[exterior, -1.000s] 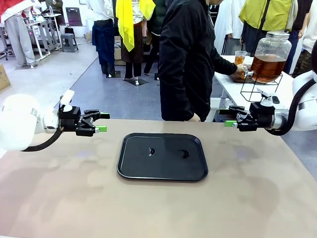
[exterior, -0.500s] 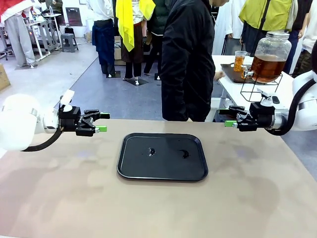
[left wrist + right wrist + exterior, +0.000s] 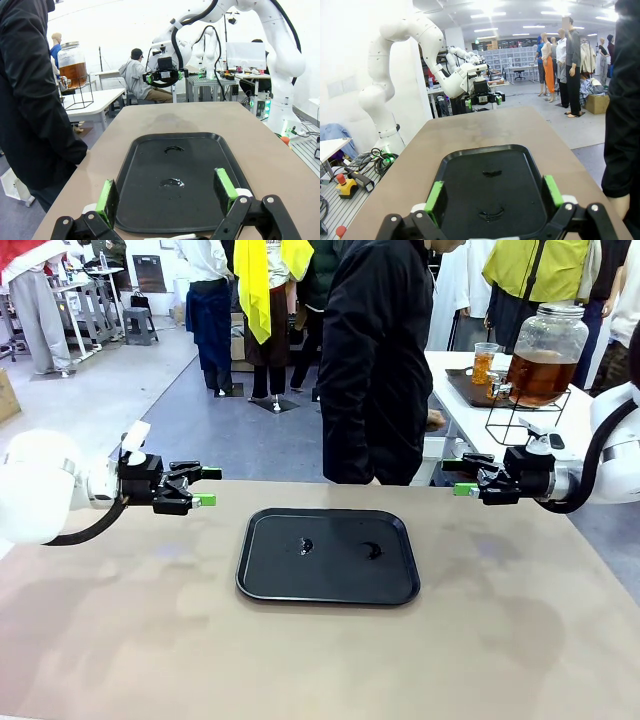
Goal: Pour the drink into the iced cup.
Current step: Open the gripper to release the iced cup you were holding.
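The amber-brown drink fills a big glass dispenser jar (image 3: 545, 358) on a wire stand on the white side table at the back right; the jar (image 3: 73, 67) is also in the left wrist view. A clear cup (image 3: 485, 361) with amber drink stands beside it on a dark tray. My left gripper (image 3: 208, 487) (image 3: 166, 195) hovers open and holds nothing, left of the black tray (image 3: 328, 580). My right gripper (image 3: 457, 477) (image 3: 493, 197) hovers open and holds nothing at the table's right side. Both face each other across the tray (image 3: 145, 200) (image 3: 465, 180).
Two small dark wet spots (image 3: 306, 544) (image 3: 372, 551) lie on the black tray. A person in a black jacket (image 3: 375, 360) stands at the far edge, a hand (image 3: 434, 420) hanging by the side table (image 3: 470, 425). The brown tabletop (image 3: 300, 660) is bare around the tray.
The person's hand has drawn back from the tray on the side table and now hangs down. Both arms have stayed still.
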